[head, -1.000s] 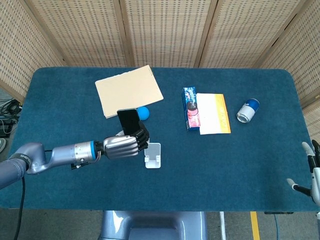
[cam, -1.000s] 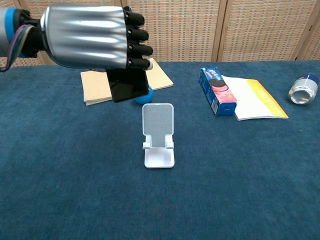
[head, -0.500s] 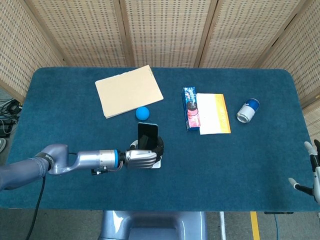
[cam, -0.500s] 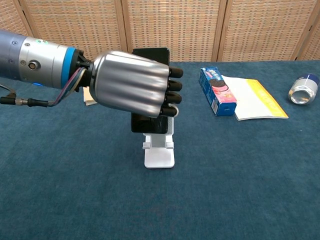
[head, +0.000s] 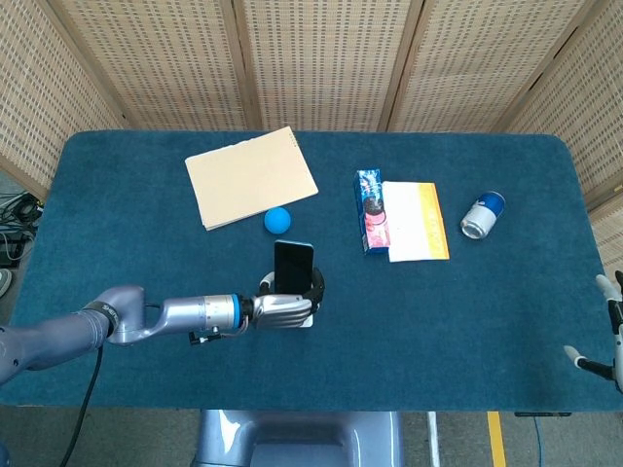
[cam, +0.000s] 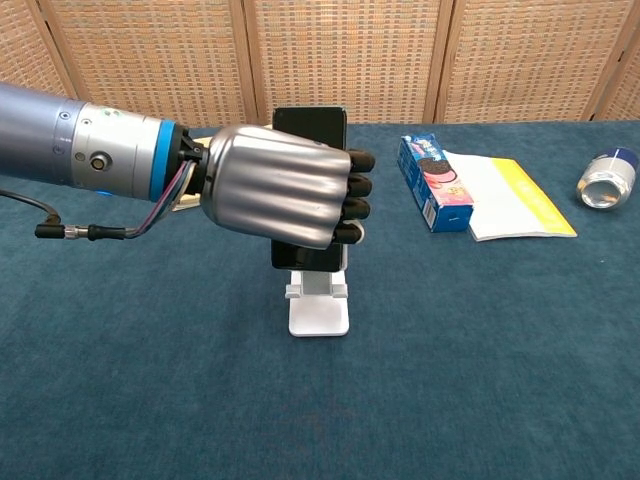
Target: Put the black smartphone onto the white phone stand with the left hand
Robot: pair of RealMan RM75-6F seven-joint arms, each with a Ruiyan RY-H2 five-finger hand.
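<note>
My left hand (cam: 280, 187) (head: 283, 310) grips the black smartphone (cam: 309, 126) (head: 293, 266), which stands upright. The phone's lower edge hangs just above the ledge of the white phone stand (cam: 319, 311), directly in front of the stand's back plate, which the phone and hand mostly hide. In the head view only a sliver of the stand (head: 313, 318) shows beside the hand. My right hand (head: 611, 336) sits at the far right edge of the head view, fingers apart, holding nothing.
A tan folder (head: 250, 176) and a blue ball (head: 277, 220) lie behind the stand. To the right are a blue snack box (head: 370, 210) (cam: 433, 182), a white and yellow booklet (head: 417, 221) (cam: 512, 198) and a tipped can (head: 481, 215) (cam: 606, 179).
My left hand has carried the phone from up left of the stand to right over it, then lowered it a little and shifted it slightly right against the stand.
</note>
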